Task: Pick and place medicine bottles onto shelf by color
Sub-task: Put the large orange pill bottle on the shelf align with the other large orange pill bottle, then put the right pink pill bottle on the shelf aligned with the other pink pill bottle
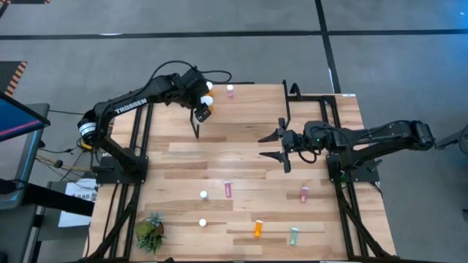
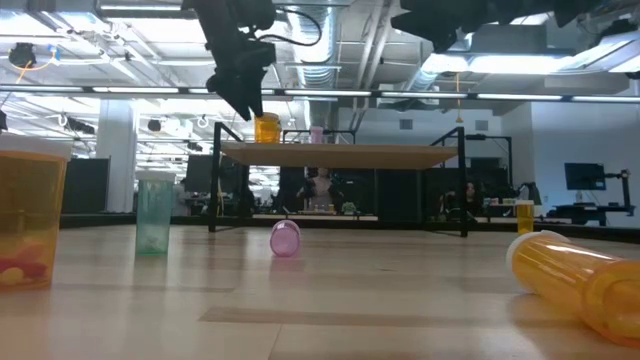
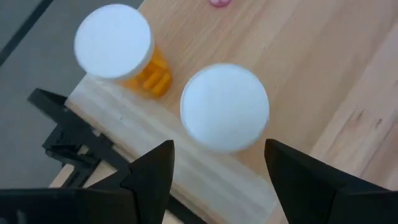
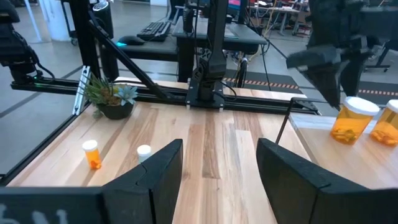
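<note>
The left claw (image 1: pixel 202 109) is hovering over the shelf (image 1: pixel 248 98) at about 11 o'clock on the surface (image 1: pixel 241 164), its two dark fingers (image 3: pixel 149 174) spread apart and gripping nothing. In the left wrist view a white-capped bottle (image 3: pixel 225 106) is standing upright just ahead of the spread fingers, free of them on both sides, and a second orange bottle (image 3: pixel 118 50) is standing just beside it near the shelf's edge; the low view shows an orange bottle (image 2: pixel 266 128) sitting on the shelf top directly under the claw, with a pink bottle (image 2: pixel 316 134) standing farther along the same shelf. From above, that pink bottle (image 1: pixel 230 90) is resting near 12 o'clock. The right claw (image 1: pixel 274 146) is waiting near the centre of the surface, a little toward 2 o'clock, fingers parted and empty, pointing toward 9 o'clock. The remaining medicine bottles are lying scattered over the near half of the surface: a pink one (image 1: pixel 228 189) at around 6 o'clock just below centre, another pink one (image 1: pixel 304 193) toward 4 o'clock, an orange one (image 1: pixel 258 229) and a pale green one (image 1: pixel 294 235) near 5 o'clock, and two white caps (image 1: pixel 203 196) showing where bottles are standing upright near 7 o'clock. A small potted plant (image 1: pixel 150 232) is sitting at the 7 o'clock corner. In the low view a large orange bottle (image 2: pixel 580 280) is lying on its side, and a green bottle (image 2: pixel 154 212) is standing upright.
</note>
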Robot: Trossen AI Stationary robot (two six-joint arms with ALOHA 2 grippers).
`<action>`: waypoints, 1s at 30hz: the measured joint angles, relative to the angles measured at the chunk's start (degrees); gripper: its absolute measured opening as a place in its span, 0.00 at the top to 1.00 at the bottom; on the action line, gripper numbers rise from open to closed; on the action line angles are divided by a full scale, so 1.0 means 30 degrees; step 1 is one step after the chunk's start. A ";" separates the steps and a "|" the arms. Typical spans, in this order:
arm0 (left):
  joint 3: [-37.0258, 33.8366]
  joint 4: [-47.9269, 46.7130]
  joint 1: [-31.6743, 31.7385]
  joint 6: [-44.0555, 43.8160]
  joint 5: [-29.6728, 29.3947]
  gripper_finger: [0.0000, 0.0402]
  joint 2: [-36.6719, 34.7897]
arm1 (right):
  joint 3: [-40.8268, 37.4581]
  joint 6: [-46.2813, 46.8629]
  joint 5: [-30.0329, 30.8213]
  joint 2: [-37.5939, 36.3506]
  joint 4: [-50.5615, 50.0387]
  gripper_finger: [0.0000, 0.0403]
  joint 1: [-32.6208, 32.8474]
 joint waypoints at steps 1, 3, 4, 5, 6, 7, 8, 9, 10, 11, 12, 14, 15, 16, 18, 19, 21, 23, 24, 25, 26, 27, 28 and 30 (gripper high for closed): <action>0.0000 -0.0124 -0.0029 0.0000 0.0006 0.41 -0.0183 | 0.0000 0.0036 0.0000 0.0007 -0.0049 0.44 0.0000; 0.0000 -0.0446 -0.0099 -0.0004 -0.0022 0.41 -0.0551 | 0.0000 0.0055 0.0000 0.0007 -0.0105 0.44 0.0000; 0.0000 -0.0631 -0.0109 -0.0015 -0.0037 0.41 -0.0793 | 0.0000 0.0068 0.0000 0.0006 -0.0140 0.44 0.0000; 0.0000 -0.0779 -0.0109 -0.0029 -0.0065 0.41 -0.1083 | 0.0000 0.0129 0.0000 0.0007 -0.0183 0.44 0.0000; 0.0007 -0.0983 -0.0148 -0.0159 -0.0066 0.41 -0.1422 | 0.0000 0.0228 0.0000 0.0003 -0.0232 0.44 0.0000; 0.0012 -0.1198 -0.0192 -0.0415 -0.0087 0.41 -0.1753 | 0.0000 0.0328 0.0000 0.0007 -0.0308 0.44 0.0000; 0.0015 -0.1421 -0.0281 -0.0671 -0.0175 0.41 -0.2106 | 0.0000 0.0368 0.0000 0.0007 -0.0401 0.44 0.0000; 0.0015 -0.1579 -0.0417 -0.0888 -0.0373 0.41 -0.2472 | 0.0000 0.0375 0.0000 0.0007 -0.0492 0.44 0.0000; 0.0015 -0.1607 -0.0679 -0.1091 -0.0672 0.41 -0.2874 | 0.0000 0.0383 0.0000 0.0007 -0.0541 0.44 0.0000; 0.0015 -0.1560 -0.1042 -0.1304 -0.0969 0.41 -0.3286 | 0.0000 0.0415 0.0000 0.0007 -0.0565 0.44 0.0000; 0.0015 -0.1545 -0.1488 -0.1492 -0.1147 0.41 -0.3749 | 0.0000 0.0486 0.0000 0.0000 -0.0558 0.44 0.0000; -0.0372 -0.0972 -0.2694 -0.1911 -0.1638 0.41 -0.4765 | 0.0000 0.0512 0.0000 0.0007 -0.0571 0.44 0.0000; -0.0885 -0.0320 -0.3532 -0.2159 -0.1931 0.41 -0.5348 | 0.0000 0.0514 0.0000 0.0002 -0.0570 0.44 0.0000; -0.1588 0.0534 -0.4481 -0.2364 -0.2244 0.41 -0.5963 | 0.0000 0.0514 0.0000 0.0000 -0.0576 0.44 0.0000; -0.3473 0.2780 -0.6754 -0.2737 -0.2692 0.43 -0.7106 | 0.0000 0.0521 0.0000 0.0002 -0.0572 0.44 0.0000; -0.4577 0.3977 -0.7964 -0.2976 -0.2875 0.44 -0.7641 | 0.0000 0.0524 0.0000 0.0000 -0.0572 0.44 0.0000; -0.6891 0.6704 -1.0339 -0.3529 -0.3214 0.48 -0.8559 | 0.0000 0.0536 0.0000 0.0001 -0.0573 0.44 0.0000; -0.9115 0.9904 -1.2458 -0.4017 -0.3767 0.51 -0.9136 | 0.0000 0.0562 0.0000 0.0004 -0.0573 0.44 0.0007; -1.0057 1.1371 -1.3424 -0.4227 -0.3993 0.53 -0.9264 | 0.0000 0.0587 0.0000 0.0000 -0.0587 0.44 0.0007; -1.0969 1.2800 -1.4286 -0.4336 -0.4251 0.54 -0.9296 | 0.0000 0.0660 0.0000 0.0001 -0.0632 0.44 0.0007; -1.1780 1.4187 -1.5082 -0.4349 -0.4470 0.55 -0.9272 | 0.0000 0.0740 0.0000 0.0000 -0.0734 0.44 0.0015; -1.2444 1.5355 -1.5830 -0.4342 -0.4658 0.57 -0.9153 | 0.0000 0.0874 0.0000 -0.0037 -0.0986 0.44 0.0022; -1.3080 1.6735 -1.6533 -0.4289 -0.4942 0.58 -0.8990 | 0.0000 0.1026 0.0000 -0.0129 -0.1334 0.44 0.0022; -1.4090 1.8727 -1.7634 -0.3850 -0.5750 0.60 -0.8569 | -0.0015 0.1491 0.0046 -0.0356 -0.1738 0.44 0.0002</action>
